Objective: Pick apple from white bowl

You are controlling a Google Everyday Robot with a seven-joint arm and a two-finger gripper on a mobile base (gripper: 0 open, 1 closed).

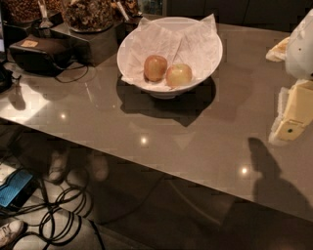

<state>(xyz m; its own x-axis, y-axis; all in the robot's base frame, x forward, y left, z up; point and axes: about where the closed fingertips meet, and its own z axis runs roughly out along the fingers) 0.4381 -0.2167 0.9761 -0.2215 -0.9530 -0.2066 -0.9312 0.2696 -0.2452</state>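
Note:
The white bowl (211,51) stands on the brown table (161,132) at the back centre, lined with crumpled white paper. Two apples lie side by side in it. The apple (179,74) is the paler, yellow-green one on the right. A darker, redder apple (155,67) touches it on the left. My gripper (295,113), white and pale yellow, hangs over the table at the right edge of the view, well to the right of the bowl and a little nearer. It holds nothing that I can see.
A black box (93,41) with a glass jar of snacks (88,13) stands left of the bowl. A black device (39,53) with a cable lies at far left. The table's front edge runs diagonally. Cables (58,215) and shoes lie on the floor below.

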